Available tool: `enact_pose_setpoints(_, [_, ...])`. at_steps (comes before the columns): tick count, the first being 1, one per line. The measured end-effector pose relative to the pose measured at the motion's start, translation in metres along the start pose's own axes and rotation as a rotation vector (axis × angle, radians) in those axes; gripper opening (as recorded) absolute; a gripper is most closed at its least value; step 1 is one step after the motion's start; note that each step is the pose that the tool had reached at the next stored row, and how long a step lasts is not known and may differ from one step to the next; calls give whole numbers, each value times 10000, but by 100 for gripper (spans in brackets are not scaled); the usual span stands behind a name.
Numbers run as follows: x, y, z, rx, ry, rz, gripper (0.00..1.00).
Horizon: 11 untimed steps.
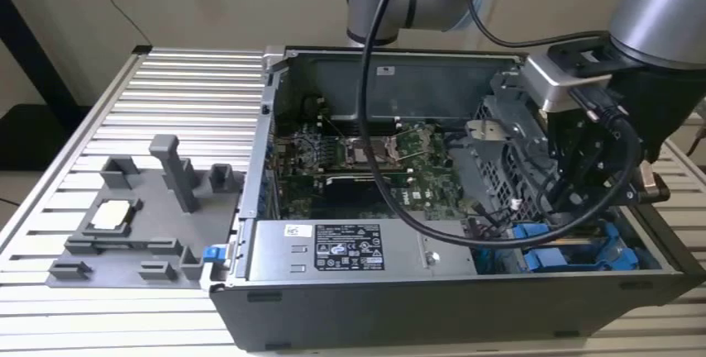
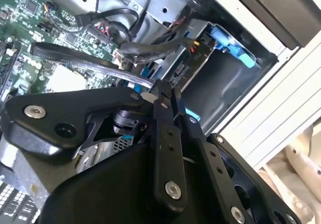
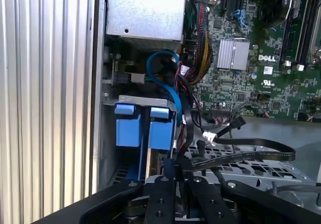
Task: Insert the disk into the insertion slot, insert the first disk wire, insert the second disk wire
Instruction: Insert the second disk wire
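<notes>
My gripper reaches down into the open computer case, at the drive bay in the corner on the exterior view's right. Two blue-framed carriers sit side by side in that bay, and I cannot tell which one holds the disk. They also show as a blue frame in the exterior view. My gripper's fingers are pressed together right behind the carriers. A blue wire curves down to the fingertips. A flat black wire ends there too. The connector is hidden.
The green motherboard fills the case floor. A metal box with a white label lies along the case's front wall. A grey fixture plate with upright posts stands on the slatted metal table at the exterior view's left. Loose cables crowd the bay.
</notes>
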<state>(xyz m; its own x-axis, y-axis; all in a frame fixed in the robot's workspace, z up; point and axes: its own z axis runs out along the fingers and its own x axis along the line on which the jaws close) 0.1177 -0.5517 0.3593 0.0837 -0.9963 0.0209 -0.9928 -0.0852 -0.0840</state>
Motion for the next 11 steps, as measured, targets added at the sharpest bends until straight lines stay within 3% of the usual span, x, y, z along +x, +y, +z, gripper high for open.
enact_pose_setpoints(6, [147, -35, 6, -247, -21, -2, 16])
enact_pose_setpoints(9, [199, -41, 10, -295, -22, 14, 16])
enact_pose_setpoints(10, [200, -41, 16, -294, -54, 39, 16])
enact_pose_setpoints(11, [200, -41, 19, -287, -142, 76, 16])
